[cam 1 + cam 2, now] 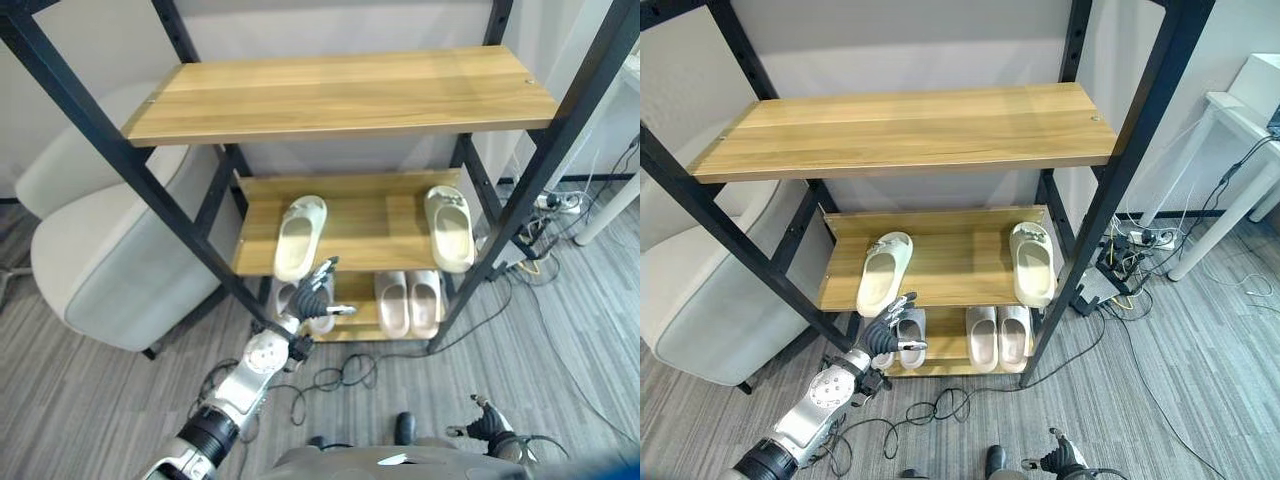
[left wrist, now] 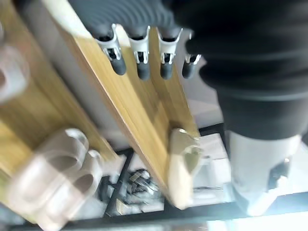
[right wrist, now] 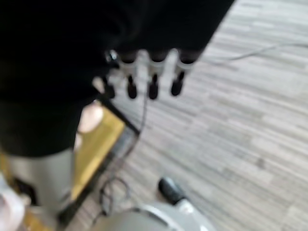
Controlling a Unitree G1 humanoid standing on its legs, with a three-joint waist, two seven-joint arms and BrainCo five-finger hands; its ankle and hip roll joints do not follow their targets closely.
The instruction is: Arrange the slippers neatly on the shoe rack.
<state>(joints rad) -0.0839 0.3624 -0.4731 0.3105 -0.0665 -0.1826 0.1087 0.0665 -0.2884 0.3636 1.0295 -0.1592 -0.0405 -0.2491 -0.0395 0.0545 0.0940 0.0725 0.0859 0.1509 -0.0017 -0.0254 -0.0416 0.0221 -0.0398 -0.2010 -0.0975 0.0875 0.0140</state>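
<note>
Grey striped floor (image 1: pixel 560 330) lies under everything, with black wires across it. Nearest of all, the right hand (image 1: pixel 490 422) hangs low above that floor, well away from the shoe rack (image 1: pixel 340 95). Its fingers (image 3: pixel 153 84) point straight out, side by side, and hold nothing.

A bit farther, the left hand (image 1: pixel 315 290) reaches up to the front edge of the middle shelf (image 1: pixel 370 225). Its fingers (image 2: pixel 139 55) are straight and spread a little, and nothing is in them. They sit just in front of the heel of the left cream slipper (image 1: pixel 298 236), but I cannot tell if they touch it.

Down on the bottom shelf (image 1: pixel 355 322), a grey pair of slippers (image 1: pixel 902 338) sits just behind the left hand, partly hidden by it. Next to them a beige pair (image 1: pixel 408 301) sits close together, side by side.

On the middle shelf, the left cream slipper lies near the left end, tipped a little to one side. The right cream slipper (image 1: pixel 449 227) lies near the right end. The two are well apart, with bare wood between them.

Up above, the top shelf (image 1: pixel 340 95) is plain wood. Behind the rack on the left stands a white chair (image 1: pixel 110 260), and a white table leg (image 1: pixel 1200 215) stands off to the right.
</note>
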